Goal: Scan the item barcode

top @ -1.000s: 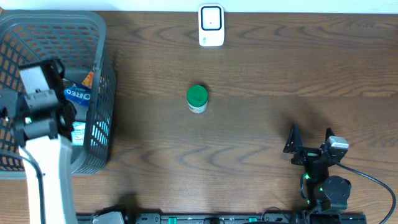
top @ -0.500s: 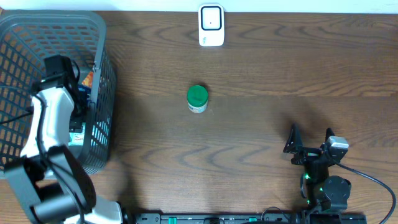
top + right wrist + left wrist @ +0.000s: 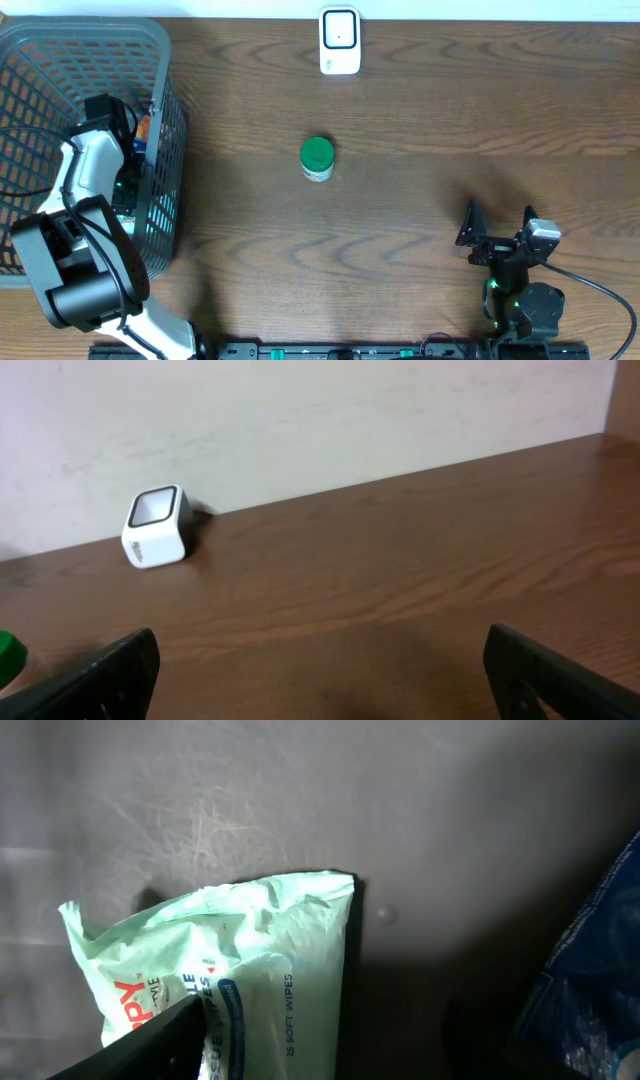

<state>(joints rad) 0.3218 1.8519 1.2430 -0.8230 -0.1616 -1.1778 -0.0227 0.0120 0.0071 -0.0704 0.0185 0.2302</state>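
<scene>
Slippage is the risk: the wipes pack [image 3: 270, 960] lies limp on the floor of the basket [image 3: 60, 40] at nine o'clock, left fingers [image 3: 150, 1045] at its edge, their spread untellable; thin film could slide away. Right fingers [image 3: 100, 670] stand apart at three o'clock.

Wooden table [image 3: 420, 120] bears grey basket [image 3: 168, 170], green-lidded jar [image 3: 317, 158], white scanner [image 3: 340, 42]

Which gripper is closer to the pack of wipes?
Left. The left gripper hangs right over the wipes inside the basket; the right gripper sits far across the table.
</scene>
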